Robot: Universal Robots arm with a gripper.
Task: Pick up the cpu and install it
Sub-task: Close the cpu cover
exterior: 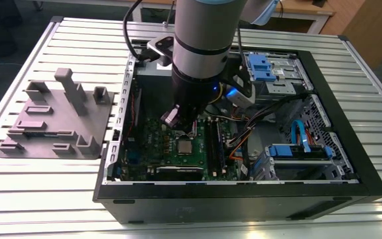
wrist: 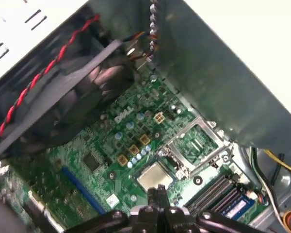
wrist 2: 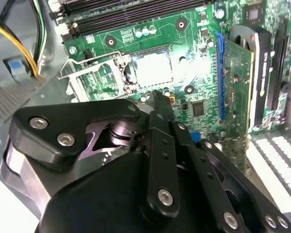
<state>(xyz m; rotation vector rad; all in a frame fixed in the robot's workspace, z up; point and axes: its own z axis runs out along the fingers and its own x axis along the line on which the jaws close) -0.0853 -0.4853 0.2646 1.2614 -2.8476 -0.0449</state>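
Open PC case [exterior: 350,184] lies on its side on slatted metal worktop [exterior: 45,199], motherboard [exterior: 152,149] facing up. Arm comes down into the case from above, gripper [exterior: 188,130] hanging just over the board, a bit above the socket area

cpu [exterior: 185,146] sits flat in the socket on the motherboard, silver square, also seen in the second wrist view [wrist 2: 153,69] and first wrist view [wrist: 155,175]. Nothing is between the gripper fingers; in both wrist views the fingers are pressed together into a narrow tip, not pinching anything. Fingertips [wrist: 161,190] sit just beside the cpu edge in the first wrist view; can't tell if touching or slightly above. In the second wrist view the tip [wrist 2: 157,97] ends just short of the cpu

Socket retention frame [wrist 2: 94,73] is flipped open, tilted up next to the cpu, not over it; same frame in first wrist view [wrist: 196,143]

RAM slots [wrist 2: 126,12] run alongside the socket. Blue slot [wrist 2: 220,77] on the board, expansion card [wrist 2: 242,82] next to it. Yellow and black wires [wrist 2: 19,43] at case edge. Red-black twisted wire [wrist: 43,73] crosses the dark fan housing [wrist: 63,107]

Grey plastic fixture block with posts [exterior: 55,119] sits on the worktop at the exterior view's left, just beside the case. Blue drive brackets [exterior: 260,67] at the case's far side
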